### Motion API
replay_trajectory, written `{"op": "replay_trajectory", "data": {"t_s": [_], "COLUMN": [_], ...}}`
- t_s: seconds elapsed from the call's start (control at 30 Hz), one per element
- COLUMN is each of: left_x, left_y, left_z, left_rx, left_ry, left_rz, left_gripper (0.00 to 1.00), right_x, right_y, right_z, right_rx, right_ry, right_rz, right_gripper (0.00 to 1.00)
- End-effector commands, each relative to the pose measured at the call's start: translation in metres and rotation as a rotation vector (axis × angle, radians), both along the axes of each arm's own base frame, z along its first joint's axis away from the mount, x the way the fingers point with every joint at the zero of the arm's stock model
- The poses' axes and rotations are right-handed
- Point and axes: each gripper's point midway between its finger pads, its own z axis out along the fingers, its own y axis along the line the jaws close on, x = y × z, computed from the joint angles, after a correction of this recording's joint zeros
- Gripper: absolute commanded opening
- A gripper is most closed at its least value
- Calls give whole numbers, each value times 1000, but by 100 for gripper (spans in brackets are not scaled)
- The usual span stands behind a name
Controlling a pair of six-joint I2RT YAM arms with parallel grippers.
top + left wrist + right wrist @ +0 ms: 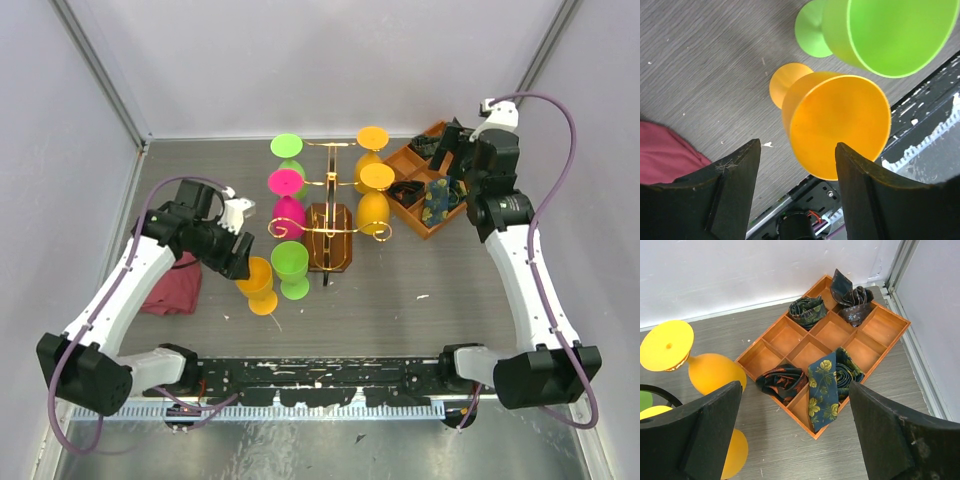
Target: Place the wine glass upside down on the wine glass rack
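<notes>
Closest in, the left gripper [797,145] reaches down over an orange glass [835,125] that stands upright on the table [700,60] near the front edge. Its fingers [740,175] are apart, one over the bowl's open mouth and the other outside it. Table shows between one finger and the glass, so nothing is gripped yet. Straddling one wall of the bowl looks like the set-up for a squeeze, after which the glass would need turning over.

A red cloth [665,150] lies just beside, on the arm's outer side. A green glass [890,35] stands upright close by, toward the middle.

Farther back sits the rack [330,245]. Its hung glasses [288,215] sit foot-up and bowl-down on the curled arms, two on each side, which shows the pose wanted.

Farthest, the right gripper [795,390] hovers spread wide and empty above a wooden tray [785,335] of rolled ties [827,385], seemingly parked out of the way.
</notes>
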Motion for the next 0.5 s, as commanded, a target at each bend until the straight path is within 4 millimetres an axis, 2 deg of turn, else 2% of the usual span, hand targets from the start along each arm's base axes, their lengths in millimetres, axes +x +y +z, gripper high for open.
{"op": "replay_trajectory", "data": {"t_s": [0.0, 0.07, 0.13, 0.23, 0.4, 0.47], "left_x": [12, 15, 17, 17, 17, 21], "left_y": [8, 6, 4, 1, 0, 6], "left_z": [-12, -16, -20, -25, -30, -26], "left_rx": [57, 51, 38, 24, 23, 55], "left_ry": [-25, -29, -27, -16, -12, -32], "left_rz": [47, 50, 50, 50, 53, 66], "left_gripper": [65, 57, 42, 26, 4, 0], "right_x": [-14, -16, -17, -17, -15, -14], "right_y": [-4, -4, -4, -4, -2, 0], "right_z": [32, 33, 35, 38, 40, 42], "right_rx": [6, 4, 4, 5, 7, 9], "right_ry": [-95, -100, -104, -112, -119, -121], "right_rz": [-12, -11, -11, -8, 2, 7], "right_gripper": [93, 93, 93, 93, 93, 93]}}
